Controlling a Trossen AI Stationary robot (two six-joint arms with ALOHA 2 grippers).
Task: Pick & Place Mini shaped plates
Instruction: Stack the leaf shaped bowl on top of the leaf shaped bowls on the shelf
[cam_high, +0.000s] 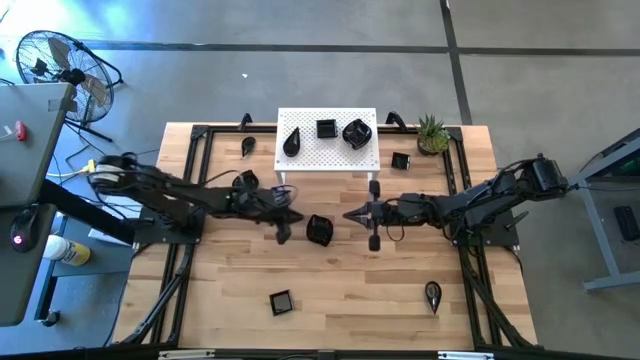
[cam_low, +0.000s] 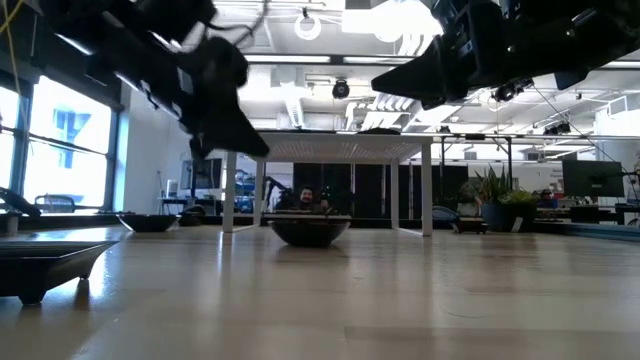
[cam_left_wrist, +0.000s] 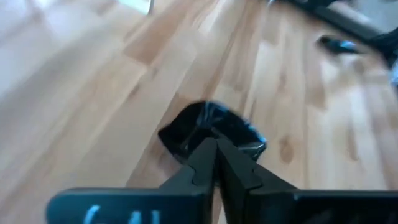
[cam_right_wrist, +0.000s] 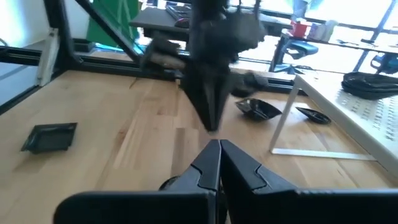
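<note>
Showing a person (cam_low: 306, 197) beyond the stand (cam_low: 345, 148), low view only

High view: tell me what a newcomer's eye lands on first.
The two dark arms meet at the table's middle, left gripper and right gripper tip to tip, jaws shut, above a black dish. Behind them the white perforated stand carries three more dishes.

White stand (cam_high: 327, 150) — potted plant (cam_high: 432, 134) beside.
</note>
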